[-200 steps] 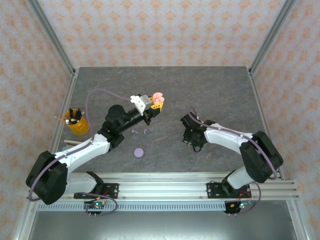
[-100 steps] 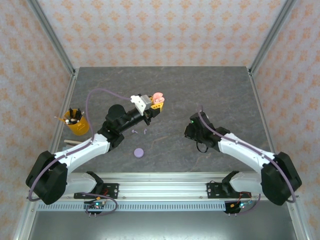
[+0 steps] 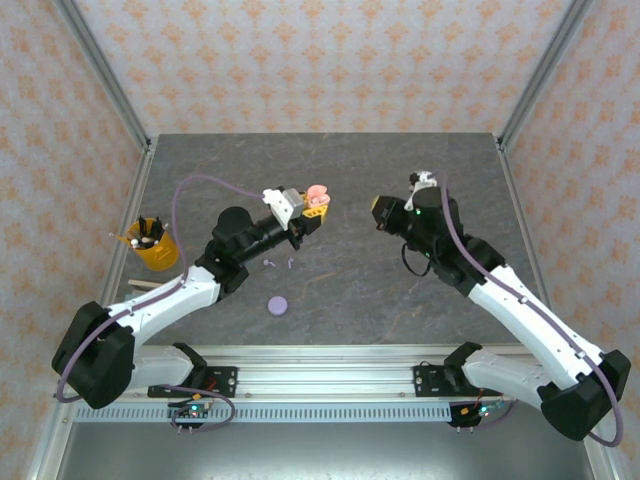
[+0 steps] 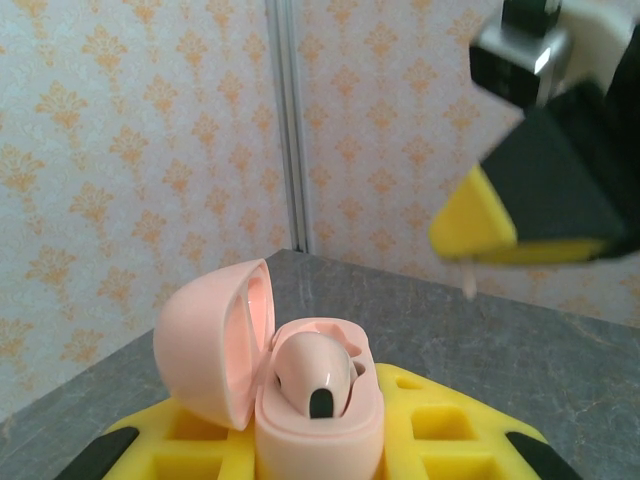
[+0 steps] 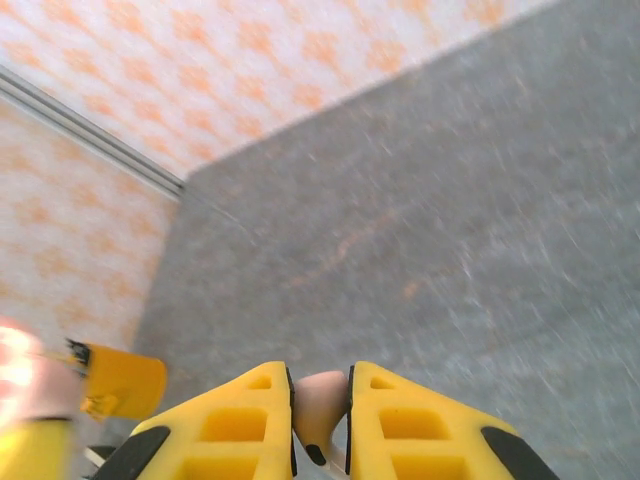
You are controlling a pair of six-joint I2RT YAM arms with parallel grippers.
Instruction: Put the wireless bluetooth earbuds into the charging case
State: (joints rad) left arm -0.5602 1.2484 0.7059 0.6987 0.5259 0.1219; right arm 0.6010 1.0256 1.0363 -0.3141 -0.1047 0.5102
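- The pale pink earbud [image 5: 320, 405] is pinched between the fingers of the right gripper [image 5: 320, 380], and its long axis seems to run along them.
- The pink case [image 4: 305, 410] stands open with a seated earbud [image 4: 312, 372] in one socket. The left gripper [image 3: 314, 204] clamps it upright, above the table [image 3: 330, 160].
- The case lies to the right gripper's left across a clear gap, with its lid hinged back on the far side.
- The free socket is hidden behind the seated earbud.

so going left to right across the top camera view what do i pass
yellow pen cup → round lilac case → open pink case → right arm
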